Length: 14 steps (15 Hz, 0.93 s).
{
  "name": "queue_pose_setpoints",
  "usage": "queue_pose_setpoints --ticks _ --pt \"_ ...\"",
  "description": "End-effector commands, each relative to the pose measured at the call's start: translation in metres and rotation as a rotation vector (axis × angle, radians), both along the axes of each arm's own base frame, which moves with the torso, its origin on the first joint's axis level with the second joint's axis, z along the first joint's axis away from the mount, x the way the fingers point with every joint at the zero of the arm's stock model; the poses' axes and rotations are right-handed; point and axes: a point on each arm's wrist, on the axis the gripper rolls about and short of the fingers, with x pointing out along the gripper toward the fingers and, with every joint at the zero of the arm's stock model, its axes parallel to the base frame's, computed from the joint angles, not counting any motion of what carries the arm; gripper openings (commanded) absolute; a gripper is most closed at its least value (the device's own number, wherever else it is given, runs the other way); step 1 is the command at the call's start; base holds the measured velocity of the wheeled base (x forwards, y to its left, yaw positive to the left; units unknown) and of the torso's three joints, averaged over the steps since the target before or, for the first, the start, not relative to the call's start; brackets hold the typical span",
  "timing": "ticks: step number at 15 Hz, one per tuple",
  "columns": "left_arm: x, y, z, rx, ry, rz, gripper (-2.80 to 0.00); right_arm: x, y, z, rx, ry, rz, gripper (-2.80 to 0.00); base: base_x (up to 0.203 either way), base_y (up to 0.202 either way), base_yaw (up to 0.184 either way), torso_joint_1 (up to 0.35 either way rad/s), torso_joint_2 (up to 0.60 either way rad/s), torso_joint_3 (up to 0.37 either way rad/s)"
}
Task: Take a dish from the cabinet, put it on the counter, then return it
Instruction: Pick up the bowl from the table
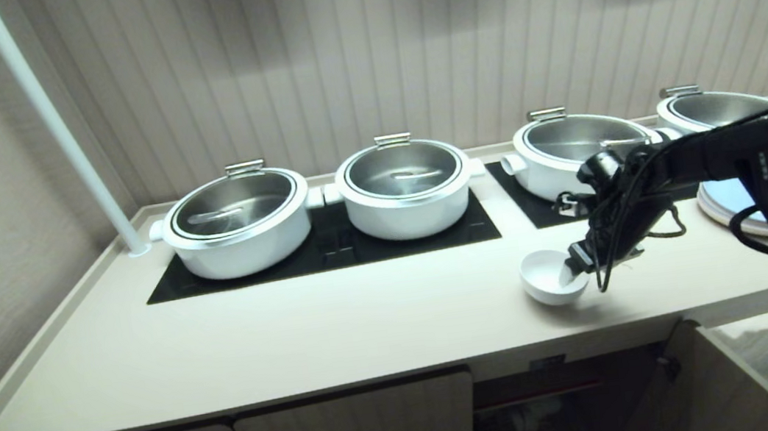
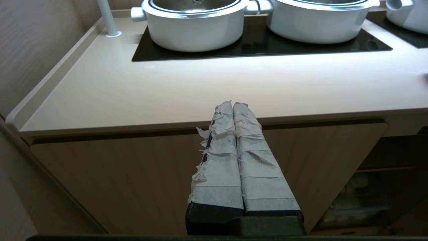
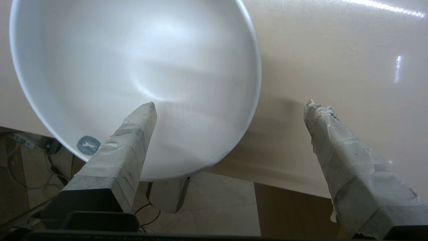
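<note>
Dish [image 1: 548,278] is sitting on the counter [image 1: 310,329] near its front edge, set-down apparently done, right gripper [image 1: 578,265] standing spread astride its rim, left gripper [image 2: 234,108] idling pressed together; return to the open cabinet [image 1: 571,398] is remaining.

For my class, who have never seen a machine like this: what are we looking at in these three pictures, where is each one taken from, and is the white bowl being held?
This is a two-armed robot at a kitchen counter. The wide picture comes from a camera on its head; the other two sit on its wrists, behind the fingers. The right gripper is open, with one taped finger inside the white bowl and the other outside it. The bowl sits near the counter's front edge, not clamped. The left gripper is shut and empty, in front of the counter's edge. Four lidded pots stand behind.
</note>
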Motion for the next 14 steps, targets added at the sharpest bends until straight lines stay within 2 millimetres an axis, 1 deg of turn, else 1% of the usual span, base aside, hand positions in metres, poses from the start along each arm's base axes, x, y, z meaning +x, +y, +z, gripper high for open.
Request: queue_pose_setpoints --ticks 1,8,14 --pt "0.000 0.000 0.000 0.000 -0.001 0.000 -2.80 0.003 0.000 -0.009 0.001 0.005 0.000 0.00 0.000 0.000 0.000 0.000 0.00 0.000" --pt "0.000 0.000 0.000 0.000 0.000 0.000 -2.80 0.006 0.001 -0.021 0.001 0.019 0.003 0.00 0.000 0.000 0.000 0.000 0.00 0.000" --pt "0.000 0.000 0.000 0.000 0.000 0.000 -2.80 0.009 0.001 -0.023 0.002 0.001 0.003 0.00 0.000 0.000 0.000 0.000 0.00 0.000"
